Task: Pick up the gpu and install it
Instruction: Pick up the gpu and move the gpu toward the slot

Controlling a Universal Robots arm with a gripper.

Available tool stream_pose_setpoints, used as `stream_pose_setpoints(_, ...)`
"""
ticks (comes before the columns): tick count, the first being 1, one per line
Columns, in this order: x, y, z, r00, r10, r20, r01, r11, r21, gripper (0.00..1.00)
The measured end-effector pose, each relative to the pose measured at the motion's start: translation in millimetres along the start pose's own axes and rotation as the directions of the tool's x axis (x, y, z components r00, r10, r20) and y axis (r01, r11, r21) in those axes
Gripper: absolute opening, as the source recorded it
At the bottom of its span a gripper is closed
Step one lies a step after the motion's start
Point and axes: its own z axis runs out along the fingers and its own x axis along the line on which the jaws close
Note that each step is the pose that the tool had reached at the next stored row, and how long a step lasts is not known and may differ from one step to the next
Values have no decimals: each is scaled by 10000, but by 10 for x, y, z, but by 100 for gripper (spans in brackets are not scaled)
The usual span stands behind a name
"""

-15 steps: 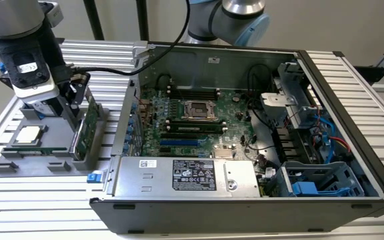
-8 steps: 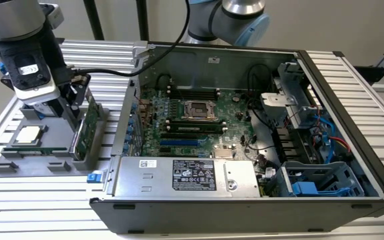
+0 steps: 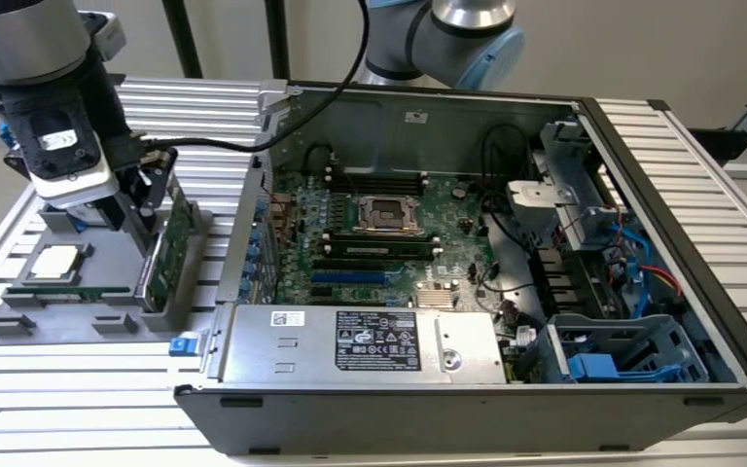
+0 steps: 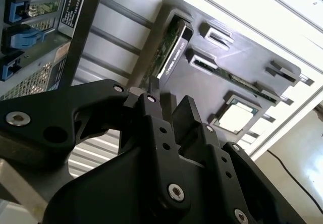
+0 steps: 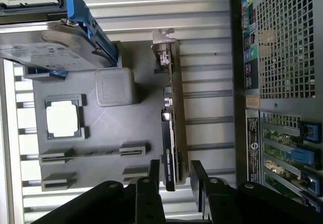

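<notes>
Fingers (image 5: 154, 176) are spread, one on each side of the gpu (image 5: 169, 153), near the end away from its silver bracket (image 5: 164, 42). In both wrist views there's daylight between fingers and card, so the gripper (image 5: 175, 168) isn't pinching anything yet. How far down over the top edge it sits, I can't tell.

The gpu stands on its long edge in a slot of the grey tray (image 5: 126, 128), black cooler facing the tray's middle. The tray sits on the slatted desk (image 3: 75, 389) at roughly 9 o'clock from the open case (image 3: 387, 117) in the exterior view. It also holds a processor chip (image 5: 63, 119) and a hard drive (image 5: 45, 47) with blue rails.

My take on handling: the card looks light and stiff, but thin and easy to hurt. I'd squeeze across its thickness over the cooler and board, where there's some bulk to bite on. Stay off the bottom connector edge and the bare components. The bracket looks like slick metal, so a poor grab point. Gripped this far toward one end, it may tilt once lifted.
</notes>
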Motion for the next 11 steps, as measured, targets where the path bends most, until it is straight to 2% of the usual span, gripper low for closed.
stream_pose_setpoints(11, 1, 4, 48, 10000, 0, 0, 0, 10000, 0, 100)
